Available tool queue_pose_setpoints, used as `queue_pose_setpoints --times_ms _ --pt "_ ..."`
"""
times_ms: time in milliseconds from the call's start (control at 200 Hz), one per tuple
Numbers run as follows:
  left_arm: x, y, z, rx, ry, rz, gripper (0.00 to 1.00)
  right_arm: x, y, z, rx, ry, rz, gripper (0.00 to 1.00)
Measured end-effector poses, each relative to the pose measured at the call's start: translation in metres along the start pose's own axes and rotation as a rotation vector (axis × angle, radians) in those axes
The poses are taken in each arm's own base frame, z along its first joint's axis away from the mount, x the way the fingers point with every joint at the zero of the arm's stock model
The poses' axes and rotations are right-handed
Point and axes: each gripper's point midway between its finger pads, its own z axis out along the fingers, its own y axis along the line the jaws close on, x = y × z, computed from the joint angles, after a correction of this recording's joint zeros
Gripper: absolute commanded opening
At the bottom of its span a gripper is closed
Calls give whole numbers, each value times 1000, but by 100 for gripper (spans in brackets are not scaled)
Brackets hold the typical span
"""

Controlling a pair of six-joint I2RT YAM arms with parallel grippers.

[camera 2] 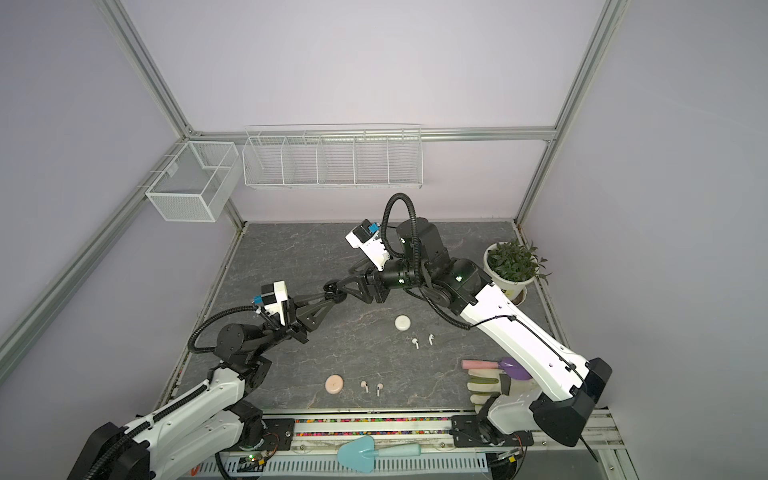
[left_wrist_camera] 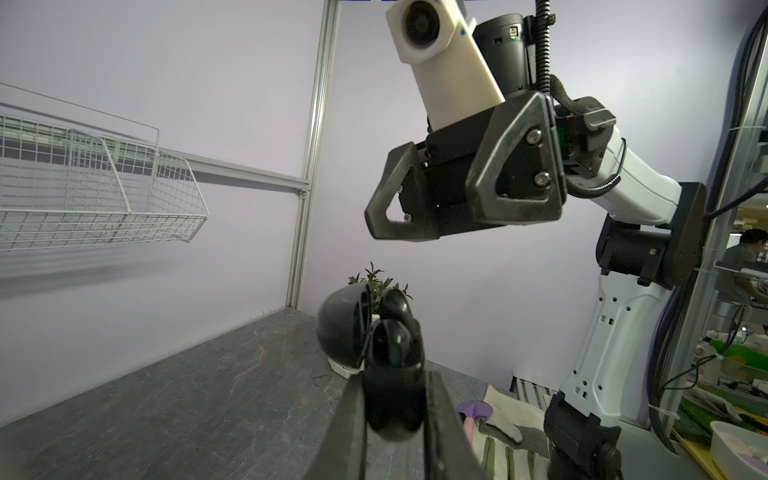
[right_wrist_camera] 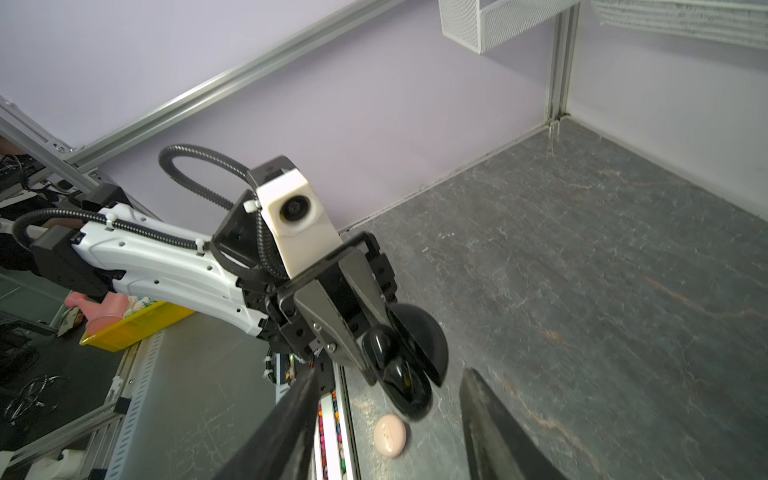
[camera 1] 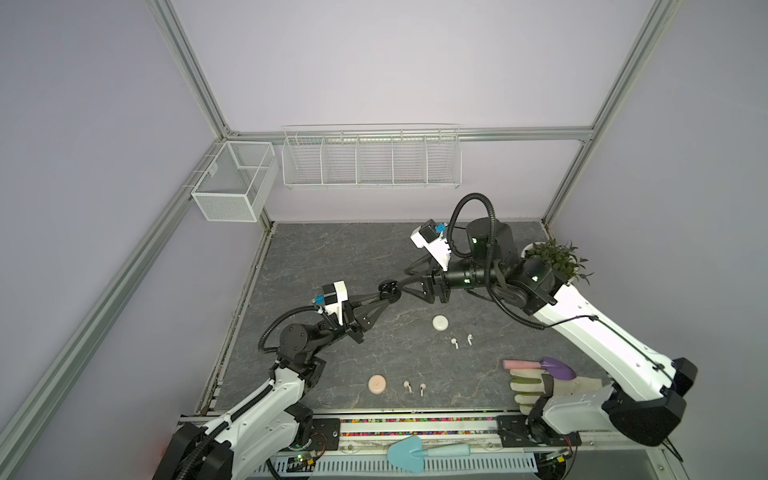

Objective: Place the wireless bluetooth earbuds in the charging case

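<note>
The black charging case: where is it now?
The black charging case hangs above the middle of the table in both top views, clamped in the left pincer, facing the open right pincer.

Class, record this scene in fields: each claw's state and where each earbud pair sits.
Left claw: shut on the open black case, held above the table
Black earbuds: both in that case
Right claw: open, close to the case, holding nothing
White earbuds: loose on the table beside the shut white case
Pink earbuds: loose beside the shut pink case

The black case (left_wrist_camera: pixel 392 399) hangs open in mid-air, black buds (left_wrist_camera: pixel 390 338) seemingly seated. The white case (camera 1: pixel 440 323) and pink case (camera 1: pixel 377 384) lie shut, white buds (camera 1: pixel 454 342) and pink buds (camera 1: pixel 407 385) loose beside them.
</note>
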Motion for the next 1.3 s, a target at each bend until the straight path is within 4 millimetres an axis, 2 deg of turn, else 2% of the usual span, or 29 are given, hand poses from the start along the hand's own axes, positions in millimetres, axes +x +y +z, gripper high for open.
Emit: queue_pose_setpoints --times_ms 130,395,560,855,1064,1299 --pt "4 -6 4 41 27 26 0 12 -3 -2 -4 48 40 50" --pt "20 -13 9 102 79 50 0 16 -7 -8 -27 52 84 46" --pt "24 -22 10 142 91 85 0 17 -11 -10 -24 55 93 53" --pt "26 -23 10 147 99 96 0 27 -9 -11 -43 89 91 62" --pt "21 -23 10 139 85 105 0 41 -11 -6 -56 122 110 60" --pt "18 -23 9 135 78 104 0 45 -11 -4 -69 132 119 59"
